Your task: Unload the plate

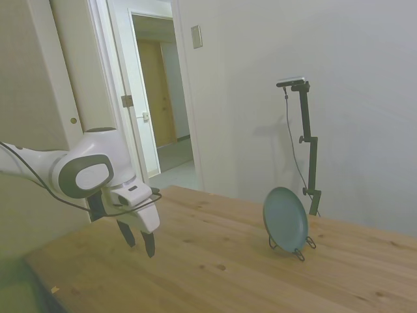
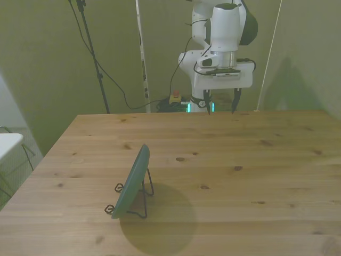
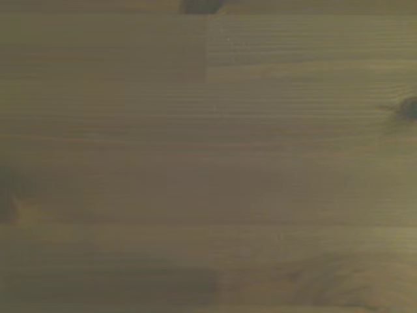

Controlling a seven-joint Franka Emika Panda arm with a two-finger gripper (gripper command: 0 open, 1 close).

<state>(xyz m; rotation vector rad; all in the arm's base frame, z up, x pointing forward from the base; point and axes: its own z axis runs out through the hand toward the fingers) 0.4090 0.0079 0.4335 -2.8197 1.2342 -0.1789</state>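
The teal plate stands nearly upright, leaning in a thin black wire stand on the wooden table. My gripper hangs open and empty above the table's far edge, well away from the plate, fingers pointing down. In the front view the plate is toward the front view's left and nearer the camera. The wrist view shows only blurred wood grain.
An open doorway lies behind the table in the side view. Cables and a thin pole hang behind the table's far edge in the front view. A white surface shows at the front view's left edge.
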